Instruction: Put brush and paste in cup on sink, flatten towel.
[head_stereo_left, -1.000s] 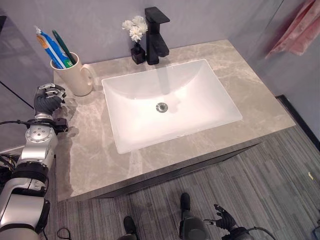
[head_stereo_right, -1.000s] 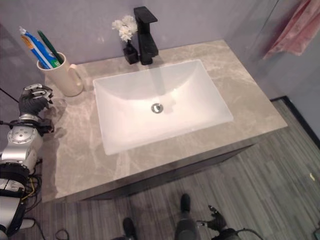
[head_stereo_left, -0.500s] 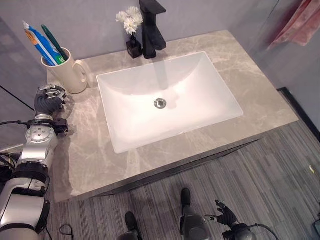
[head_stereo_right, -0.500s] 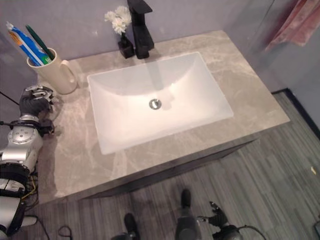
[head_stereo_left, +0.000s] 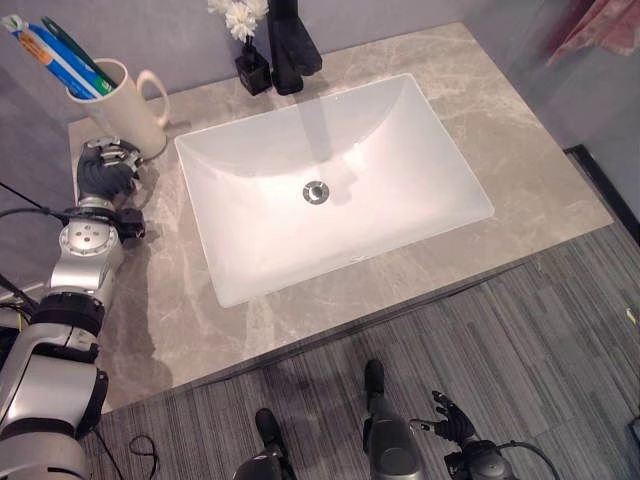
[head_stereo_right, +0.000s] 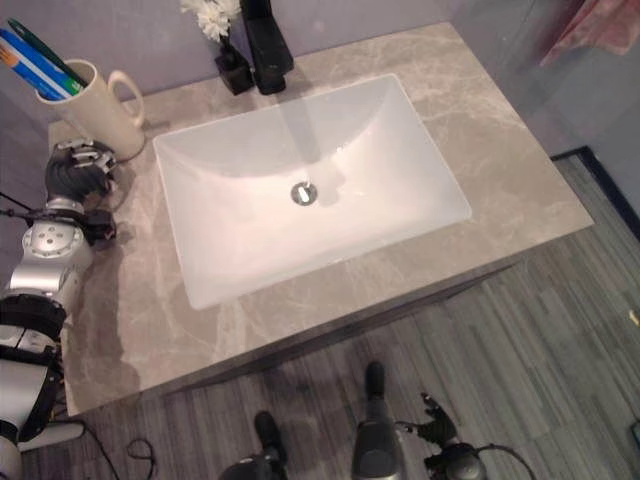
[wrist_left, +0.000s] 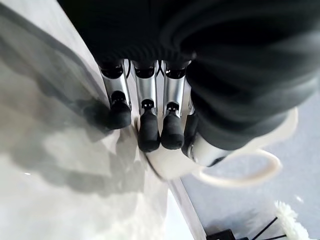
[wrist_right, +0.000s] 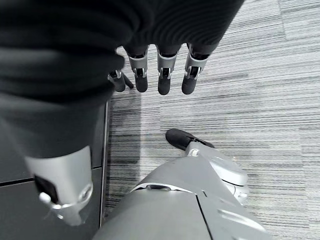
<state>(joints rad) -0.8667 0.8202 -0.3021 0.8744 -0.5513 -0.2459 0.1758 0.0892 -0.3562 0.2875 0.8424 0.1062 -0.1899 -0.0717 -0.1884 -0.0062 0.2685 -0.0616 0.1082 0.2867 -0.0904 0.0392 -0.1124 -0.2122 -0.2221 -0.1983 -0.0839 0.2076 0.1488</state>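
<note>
Overhead: grey marble counter (head_stereo_left: 480, 120), white rectangular sink (head_stereo_left: 330, 180), black faucet (head_stereo_left: 290, 45), small flower vase (head_stereo_left: 248, 60). Brush (head_stereo_left: 75, 55) and paste (head_stereo_left: 45, 55) upright in cream cup (head_stereo_left: 115, 105), rear left corner. Pink towel (head_stereo_left: 600, 25) hanging at right wall. Left hand (head_stereo_left: 105, 165) beside cup, fingers relaxed, holding nothing. Right hand (wrist_right: 160, 75) low over striped floor (head_stereo_left: 560, 330), fingers extended, empty.

No readable text in these views.
The toothpaste tube (head_stereo_left: 45, 55) in the cup (head_stereo_left: 112, 105) carries some coloured print, but it is too small and blurred to make out; no letters or numbers show on the countertop (head_stereo_left: 520, 160).
</note>
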